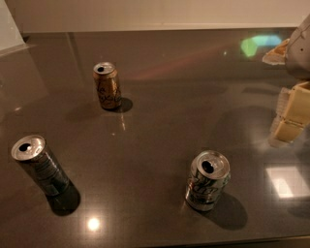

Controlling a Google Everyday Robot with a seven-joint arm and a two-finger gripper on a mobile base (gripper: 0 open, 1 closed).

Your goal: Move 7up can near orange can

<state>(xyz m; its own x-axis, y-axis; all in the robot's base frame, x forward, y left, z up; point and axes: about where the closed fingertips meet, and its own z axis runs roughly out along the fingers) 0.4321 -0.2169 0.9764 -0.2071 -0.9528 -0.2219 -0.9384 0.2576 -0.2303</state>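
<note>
Nearest the camera, a small round glint of light sits on the dark glossy tabletop, low and left of centre. Just beyond it on the right stands the 7up can, upright, silvery-white with dark and greenish swirls. Its silver top faces up with the opening showing, and it casts a shadow to its lower right. Nothing touches it. A pale square reflection lies on the surface to its right.

At about the same depth on the left side stands a taller, slimmer dark grey can. It appears to lean in this view, its silver top toward the upper left and its shadow pooled at the base. It is well apart from the 7up can.

Farther back, at the right edge, is the gripper, cream-coloured and blocky, hanging over the table and partly cut off by the frame. It is apart from the 7up can, up and to the right of it, and holds none of the cans. It is released, not clenched.

Farther still, left of centre, the orange can stands upright, brownish-orange with dark script. It is well apart from both other cans. A greenish reflection shows near the table's far right, and a pale wall runs behind the far edge.
</note>
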